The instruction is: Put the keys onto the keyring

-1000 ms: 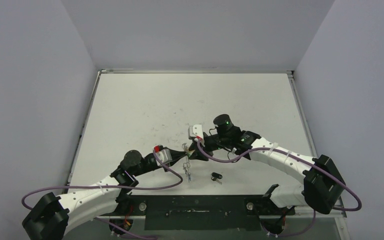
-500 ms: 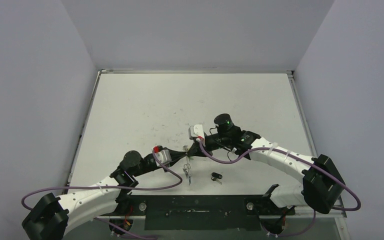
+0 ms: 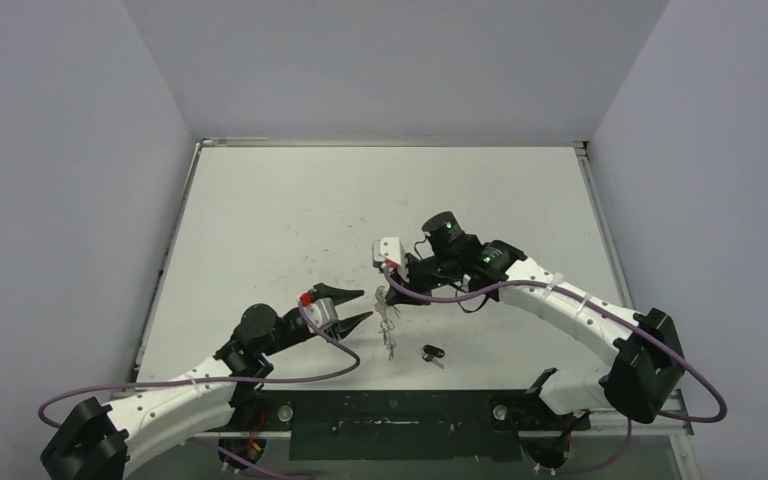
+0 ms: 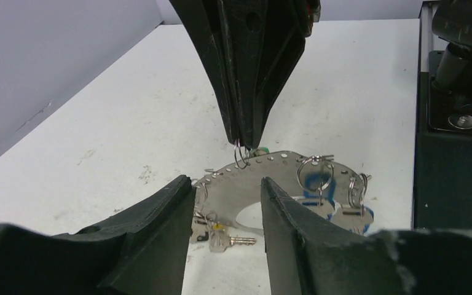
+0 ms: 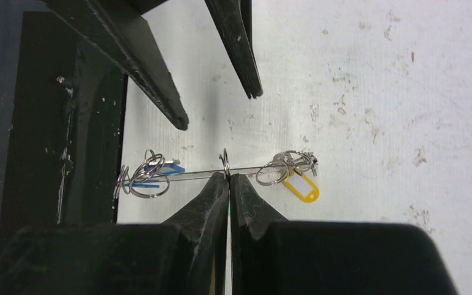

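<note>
Just short of the near edge of the white table (image 3: 290, 210), we see the right gripper (image 5: 228, 178) clenched tight on the keyring (image 4: 230, 190), its tips pinching a small split ring (image 5: 224, 161) that stands on the silvery piece's upper edge. In the left wrist view the keyring reads as a flat metal arc with a row of small holes. In the right wrist view it is edge-on, a thin line. A blue-tagged key (image 5: 163, 168) hangs from rings at one end and a yellow-tagged key (image 5: 301, 186) at the other. The left gripper (image 3: 367, 304) stands released just beside the keyring, jaws apart and holding nothing, its fingers (image 4: 166, 227) framing the arc in its own view. We find a black-headed key (image 3: 432, 353) lying alone on the table, near the keyring on the right arm's side. Whether the keyring's lower edge touches the table we cannot tell.
</note>
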